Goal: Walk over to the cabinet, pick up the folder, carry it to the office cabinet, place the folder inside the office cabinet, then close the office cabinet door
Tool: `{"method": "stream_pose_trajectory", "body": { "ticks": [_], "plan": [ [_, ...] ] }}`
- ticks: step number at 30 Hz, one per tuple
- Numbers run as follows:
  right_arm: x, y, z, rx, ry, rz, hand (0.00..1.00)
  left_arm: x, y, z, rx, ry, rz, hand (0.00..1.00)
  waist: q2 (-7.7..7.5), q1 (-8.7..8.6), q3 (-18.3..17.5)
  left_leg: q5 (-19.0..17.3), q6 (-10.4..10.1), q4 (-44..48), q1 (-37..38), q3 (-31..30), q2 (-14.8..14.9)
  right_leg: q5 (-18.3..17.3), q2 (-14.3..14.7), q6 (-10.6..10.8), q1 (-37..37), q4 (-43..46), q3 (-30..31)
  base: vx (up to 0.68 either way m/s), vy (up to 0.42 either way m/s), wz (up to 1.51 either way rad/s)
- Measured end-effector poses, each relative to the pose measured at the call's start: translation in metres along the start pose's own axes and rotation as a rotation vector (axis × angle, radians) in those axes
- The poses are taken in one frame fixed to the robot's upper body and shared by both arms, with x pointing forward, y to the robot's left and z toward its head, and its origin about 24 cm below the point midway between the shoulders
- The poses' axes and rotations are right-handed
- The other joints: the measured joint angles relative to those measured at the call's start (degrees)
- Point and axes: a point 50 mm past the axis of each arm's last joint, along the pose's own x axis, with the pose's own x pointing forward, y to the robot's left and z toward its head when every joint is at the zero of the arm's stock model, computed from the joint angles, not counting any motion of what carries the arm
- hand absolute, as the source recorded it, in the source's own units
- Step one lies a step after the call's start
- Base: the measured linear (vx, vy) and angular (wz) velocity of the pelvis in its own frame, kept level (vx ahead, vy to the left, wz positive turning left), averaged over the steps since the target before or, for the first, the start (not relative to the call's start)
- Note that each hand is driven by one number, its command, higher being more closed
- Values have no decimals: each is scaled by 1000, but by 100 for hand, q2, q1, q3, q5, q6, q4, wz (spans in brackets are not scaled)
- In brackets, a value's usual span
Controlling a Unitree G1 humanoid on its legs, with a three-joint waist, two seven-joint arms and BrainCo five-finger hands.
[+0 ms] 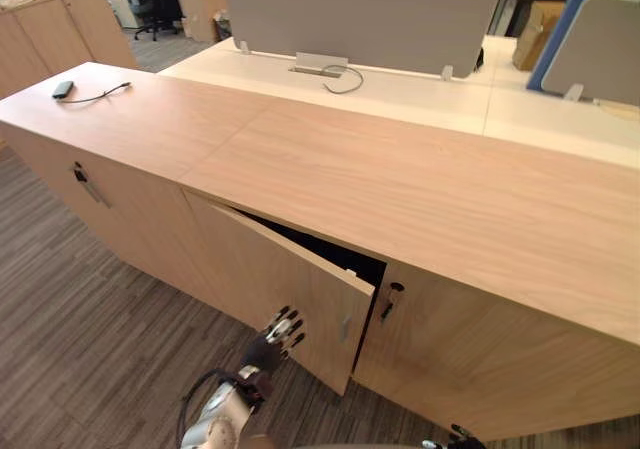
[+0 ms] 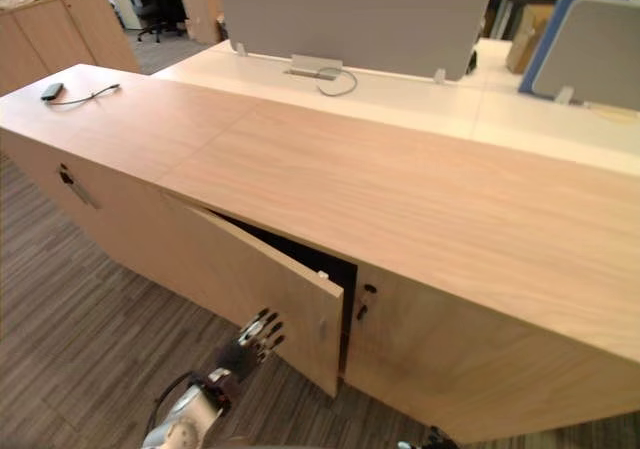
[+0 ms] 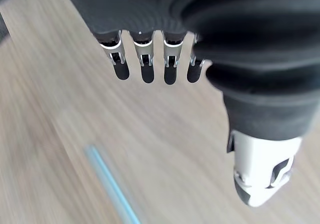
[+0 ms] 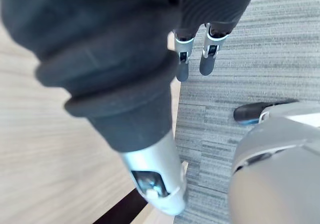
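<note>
Oak-veneer hinged cabinet door [image 1: 270, 269], eye views: ajar; silver left hand [image 1: 280, 331] at its face. Left wrist view: fingers straight, empty, over door. Right wrist view: silver right hand [image 4: 115, 49], right of door, fingers straight, empty.

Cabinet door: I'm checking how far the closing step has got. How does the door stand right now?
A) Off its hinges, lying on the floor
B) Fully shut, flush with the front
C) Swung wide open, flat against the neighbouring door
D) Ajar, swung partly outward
D: the cabinet door angles out from the office cabinet front, a dark opening showing behind its free edge, with the left hand at its outer face.
</note>
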Motion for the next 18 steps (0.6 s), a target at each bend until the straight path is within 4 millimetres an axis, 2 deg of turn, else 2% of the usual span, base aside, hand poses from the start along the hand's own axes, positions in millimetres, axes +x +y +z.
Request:
{"method": "stream_pose_trajectory", "body": {
  "ticks": [1, 2, 3, 4, 6, 10, 11, 15, 18],
  "plan": [
    [1, 2, 6, -17, -13, 10, 0, -8, 11, -6, 9, 12, 54, 0, 81, 69, 30, 95, -128, -760, 142, -513, -326, -3, -11, 7, -58, 48, 171, 44, 304, -86],
    [2, 3, 8, -20, -20, 16, 0, -11, 16, -10, -2, 19, 84, 0, 200, 132, 27, 321, -270, -1169, 245, -763, -370, -21, 71, 47, -79, 46, 247, 46, 265, -90],
    [3, 15, 10, -18, -23, 50, 0, -17, 31, -17, -11, 39, 164, 0, 196, 234, 52, 566, -97, -1117, 320, -637, -395, -76, 77, 186, -12, -10, 413, 35, 192, -70],
    [3, 24, 14, -15, -35, 76, 0, -21, 39, -19, -11, 48, 207, 0, 127, 231, 46, 553, -79, -1157, 354, -569, -426, -76, 28, 189, -10, -31, 433, 41, 217, -63],
    [2, 45, 12, -7, -41, 133, 0, -32, 60, -20, -10, 39, 333, 0, -132, 196, -86, 640, 17, -1450, 403, -367, -579, -66, -201, 207, -129, -61, 482, 22, 153, -25],
    [-1, 56, 2, 17, -32, 156, 0, -46, 77, -28, 14, 18, 554, 0, -331, 262, -239, 900, 55, -2113, 747, -160, -706, 90, -383, 360, -87, -330, 577, 59, 42, -26],
    [-3, 57, -6, 32, -13, 150, 0, -51, 82, -31, 33, 1, 665, 0, -387, 263, -291, 1065, 46, -2450, 888, -160, -739, 132, -414, 429, -51, -445, 564, 67, -43, -4],
    [-4, 53, -11, 64, 0, 102, 0, -65, 92, -50, 48, 64, 851, 0, -419, 265, -315, 1397, 45, -3092, 1219, -127, -688, 166, -359, 476, 10, -599, 563, 66, -81, -6],
    [-5, 50, -18, 96, 18, 79, 0, -77, 96, -65, 10, 122, 895, 0, -429, 273, -358, 1479, 8, -3389, 1436, -73, -553, 178, -241, 468, 56, -620, 563, 71, -115, -11]
  ]
}}
